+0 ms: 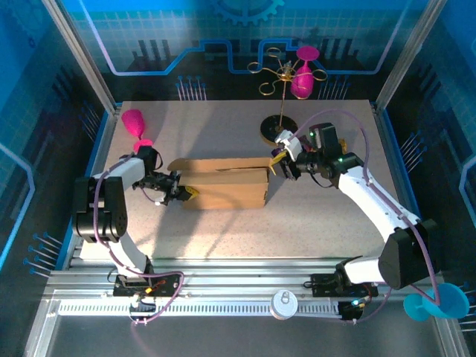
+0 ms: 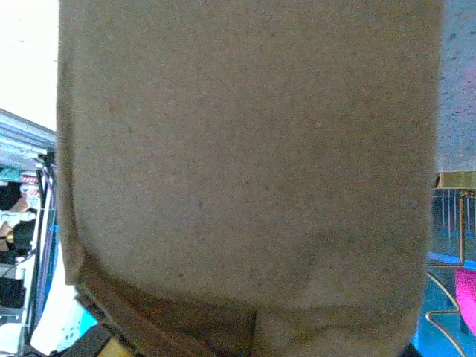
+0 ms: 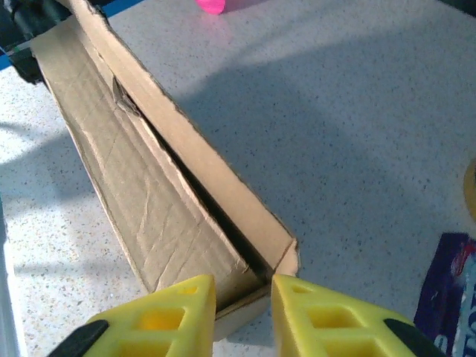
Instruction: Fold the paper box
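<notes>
The paper box [image 1: 225, 187] lies in the middle of the table as a long, shallow brown carton, its top flap slightly ajar. My left gripper [image 1: 184, 192] is at the box's left end, shut on the cardboard there. In the left wrist view the brown cardboard [image 2: 245, 163] sits right against the camera and hides the fingers. My right gripper [image 1: 277, 167] is at the box's right end. In the right wrist view its yellow fingers [image 3: 167, 312] stand close together on either side of the end corner of the box [image 3: 178, 186], not touching the cardboard.
A gold wire stand [image 1: 282, 78] on a black base [image 1: 276, 132] stands behind the right gripper with a pink goblet [image 1: 303, 71] on it. Another pink goblet [image 1: 135, 123] lies at the far left. A purple packet [image 3: 450, 294] lies beside the right gripper.
</notes>
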Controlling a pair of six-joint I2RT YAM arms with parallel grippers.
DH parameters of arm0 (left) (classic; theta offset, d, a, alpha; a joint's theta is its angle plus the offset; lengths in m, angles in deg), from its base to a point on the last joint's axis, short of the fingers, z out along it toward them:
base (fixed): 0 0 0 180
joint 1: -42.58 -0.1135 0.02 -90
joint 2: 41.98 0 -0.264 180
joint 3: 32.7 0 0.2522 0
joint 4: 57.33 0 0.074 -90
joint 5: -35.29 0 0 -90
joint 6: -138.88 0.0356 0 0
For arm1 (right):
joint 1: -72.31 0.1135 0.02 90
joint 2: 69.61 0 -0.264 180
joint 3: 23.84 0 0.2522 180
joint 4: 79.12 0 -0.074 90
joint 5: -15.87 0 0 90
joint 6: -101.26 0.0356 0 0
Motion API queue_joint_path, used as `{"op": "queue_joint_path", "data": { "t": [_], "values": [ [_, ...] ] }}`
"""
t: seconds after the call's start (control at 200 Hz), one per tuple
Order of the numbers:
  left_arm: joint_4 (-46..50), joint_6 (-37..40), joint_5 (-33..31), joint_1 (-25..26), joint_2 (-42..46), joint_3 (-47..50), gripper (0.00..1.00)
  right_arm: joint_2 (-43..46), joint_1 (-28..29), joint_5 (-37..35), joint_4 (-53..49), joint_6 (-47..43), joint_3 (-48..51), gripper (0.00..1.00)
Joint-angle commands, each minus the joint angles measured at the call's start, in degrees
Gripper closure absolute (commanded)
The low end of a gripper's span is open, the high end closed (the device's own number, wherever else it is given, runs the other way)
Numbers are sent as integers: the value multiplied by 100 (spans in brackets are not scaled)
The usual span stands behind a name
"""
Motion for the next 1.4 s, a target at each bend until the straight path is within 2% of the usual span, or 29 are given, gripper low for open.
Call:
{"op": "queue_joint_path", "data": {
  "t": [0.0,0.18,0.49,0.53,0.655,0.82,0.996,1.186,1.396],
  "values": [
    [-5,-678,-694,-76,69,245,100,-77,128,-300,-536,283,-247,78],
    [-51,-712,-709,-76,-11,164,100,-472,232,-655,-931,345,-782,81],
    [-72,-744,-720,-75,-53,105,100,-918,270,-853,-1320,408,-1406,86],
    [-55,-736,-715,-76,-53,90,100,-924,272,-861,-1340,443,-1414,84],
    [-11,-757,-738,-76,-61,75,100,-880,225,-748,-1405,702,-1501,68],
    [66,-825,-791,-85,-53,53,100,-1133,-69,-172,-2181,1272,-2156,65],
    [61,-1034,-906,-95,-91,22,100,-1486,-196,450,-2728,1223,-2468,57],
    [151,-1023,-930,-109,-320,-161,100,-1849,-290,244,-3009,1000,-2861,59],
    [232,-920,-951,-125,-447,-244,100,-2159,-203,53,-3168,870,-3174,73]
  ]
}}
